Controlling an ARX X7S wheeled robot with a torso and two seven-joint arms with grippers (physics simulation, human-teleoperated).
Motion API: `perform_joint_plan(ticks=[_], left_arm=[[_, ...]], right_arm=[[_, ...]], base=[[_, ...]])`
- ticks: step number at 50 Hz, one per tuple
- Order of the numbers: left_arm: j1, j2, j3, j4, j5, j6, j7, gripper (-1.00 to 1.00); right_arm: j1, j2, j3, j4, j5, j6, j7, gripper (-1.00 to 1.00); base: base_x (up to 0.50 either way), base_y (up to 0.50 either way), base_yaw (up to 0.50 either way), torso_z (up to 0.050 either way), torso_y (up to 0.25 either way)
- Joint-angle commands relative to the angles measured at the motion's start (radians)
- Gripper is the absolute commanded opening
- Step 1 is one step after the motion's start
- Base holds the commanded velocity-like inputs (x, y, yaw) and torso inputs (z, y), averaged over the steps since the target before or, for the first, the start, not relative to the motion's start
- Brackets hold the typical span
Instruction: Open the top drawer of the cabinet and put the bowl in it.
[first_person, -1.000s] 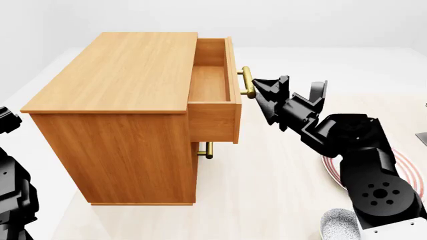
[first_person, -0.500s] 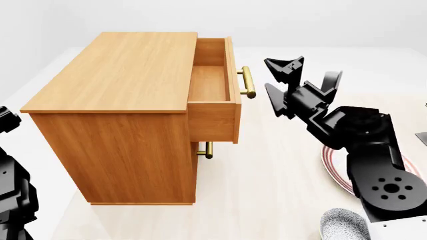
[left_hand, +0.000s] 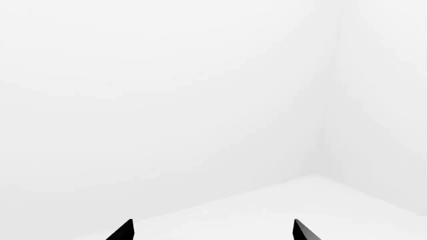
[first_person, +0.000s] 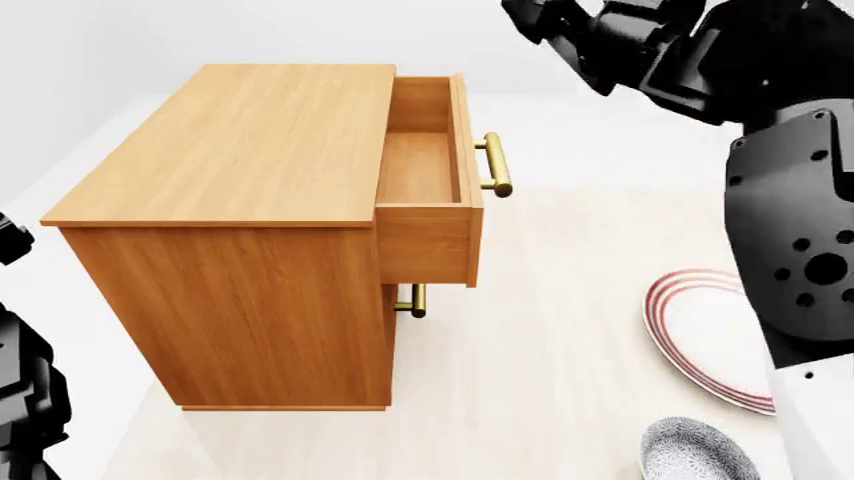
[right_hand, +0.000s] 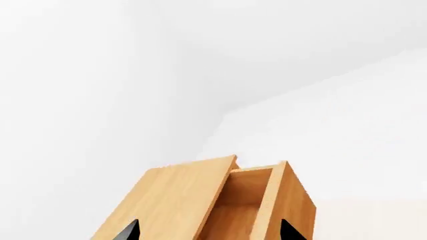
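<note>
The cabinet stands at the left, and its top drawer is pulled partly out, showing a bare wooden inside and a brass handle. The speckled bowl sits on the floor at the bottom right, with nothing holding it. My right arm is raised high at the top right, well above and to the right of the handle. In the right wrist view my right gripper is open and empty, looking down on the cabinet and the open drawer. My left gripper is open and faces only white wall.
A white plate with red rim rings lies on the floor just above the bowl, beside my right arm. The handle of a lower drawer sticks out under the open one. My left arm hangs at the left edge.
My right gripper has left the top drawer's handle and risen up and to the right, out to the top of the head view. The drawer stays as far open as before.
</note>
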Motion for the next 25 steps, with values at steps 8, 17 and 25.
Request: perform_joint_plan(ticks=[8,17,25], left_arm=[[-0.001,-0.005,-0.008,-0.01,-0.011,0.009,0.008,1.0],[-0.002,-0.005,-0.008,-0.008,-0.012,0.008,0.009,1.0],[-0.018,-0.006,-0.004,-0.054,-0.009,0.037,0.012,1.0]], right_arm=[[0.166,-0.125,-0.755,0.002,0.219,0.273,0.06,1.0],[0.165,-0.126,-1.181,0.002,0.61,0.407,0.107,1.0],[0.18,-0.126,-1.437,0.002,0.944,0.438,0.152,1.0]], base=[[0.0,0.0,0.0,0.0,0.0],[0.0,0.0,0.0,0.0,0.0],[0.0,0.0,0.0,0.0,0.0]])
